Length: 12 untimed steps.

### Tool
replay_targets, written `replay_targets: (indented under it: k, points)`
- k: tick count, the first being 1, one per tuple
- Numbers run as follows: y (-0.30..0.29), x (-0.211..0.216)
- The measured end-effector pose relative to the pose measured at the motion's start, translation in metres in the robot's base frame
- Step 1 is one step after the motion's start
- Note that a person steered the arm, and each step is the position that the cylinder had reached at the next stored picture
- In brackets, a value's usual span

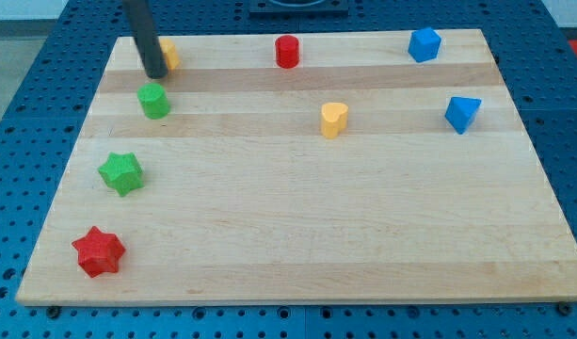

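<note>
My tip (155, 73) rests near the board's top left corner. Right behind the rod sits a yellow block (169, 54), partly hidden by it, so its shape is unclear. Just below the tip lies a green cylinder (154, 100), a small gap apart from it. Further down the left side are a green star (121, 173) and a red star (99, 251). A red cylinder (287, 51) stands at the top middle.
A yellow heart block (334, 120) sits right of centre. A blue block (424, 44) is at the top right and a blue triangular block (463, 113) below it. The wooden board (297, 235) lies on a blue perforated table.
</note>
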State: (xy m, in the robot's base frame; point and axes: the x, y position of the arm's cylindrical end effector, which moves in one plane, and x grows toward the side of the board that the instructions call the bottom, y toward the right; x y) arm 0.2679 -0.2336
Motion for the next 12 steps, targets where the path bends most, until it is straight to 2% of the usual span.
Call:
replay_targets:
  k: [6,10,12]
  points:
    - [-0.023,-0.034]
    - [0.018,-0.034]
    - [0.018,-0.039]
